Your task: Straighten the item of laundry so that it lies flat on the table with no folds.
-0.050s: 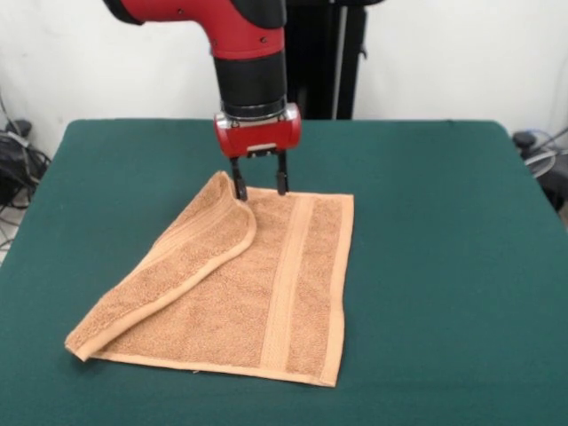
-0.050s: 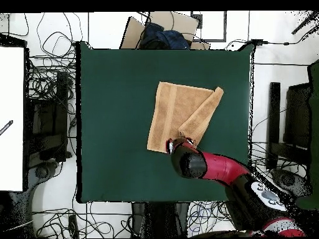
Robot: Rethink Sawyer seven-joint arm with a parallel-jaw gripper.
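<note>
White wall behind; pale floor strewn with black cables (tangled on all sides).

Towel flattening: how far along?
Done: most of the peach-orange terry towel lies flat on the green felt table. In hand: the open gripper sits at the towel's far edge, beside the folded-over flap. Left: that diagonal flap along one side must be unfolded.

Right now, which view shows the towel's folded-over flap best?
The front view: the towel shows its flap doubled diagonally across one side, rolled edge clear, gripper at its far corner. The overhead view shows only a flat diagonal strip.
</note>
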